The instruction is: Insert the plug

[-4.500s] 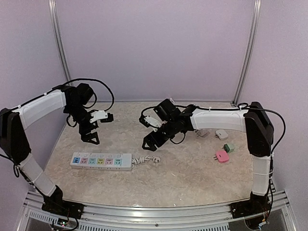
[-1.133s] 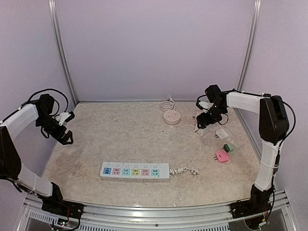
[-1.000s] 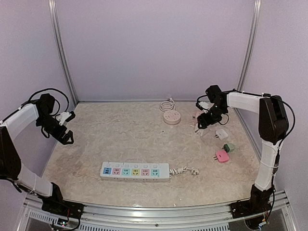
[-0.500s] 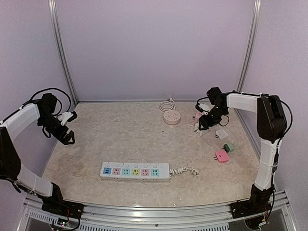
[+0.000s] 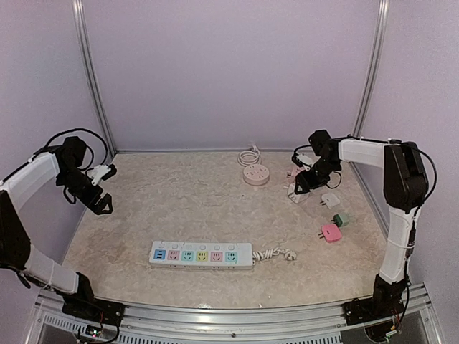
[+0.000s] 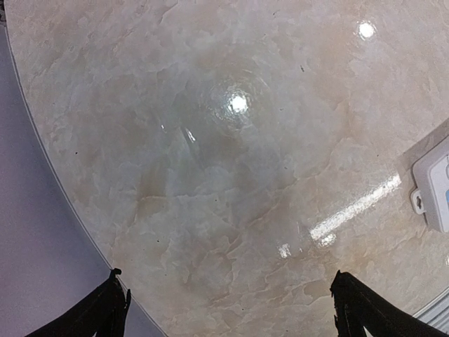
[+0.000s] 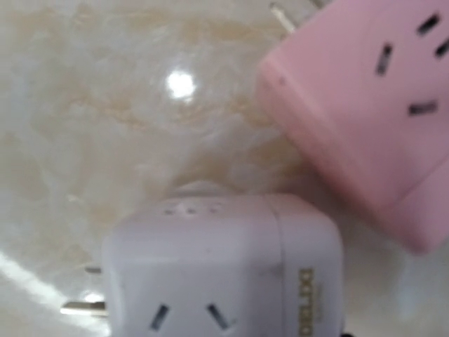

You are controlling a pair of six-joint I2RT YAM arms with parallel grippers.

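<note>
Right gripper (image 5: 297, 188) at plug (image 7: 224, 267) at upper right, with prongs (image 7: 78, 307) pointing left in wrist view; cannot tell whether clamped. Well apart from strip (image 5: 201, 255) at lower centre, lying left-right.

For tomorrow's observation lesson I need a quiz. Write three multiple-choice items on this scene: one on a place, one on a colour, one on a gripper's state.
1. Where on the table does the power strip lie?
A) far right corner
B) near the front edge, about mid-width
C) against the left wall

2. What colour is the adapter lying beside the green adapter, on its near side?
A) yellow
B) black
C) pink

3. How is the left gripper?
A) open, holding nothing
B) shut on a plug
C) shut on a cord

Answers:
1 B: the top view shows it between the arms' bases.
2 C: the pink adapter sits there.
3 A: its fingers stand wide apart over bare table.
</note>
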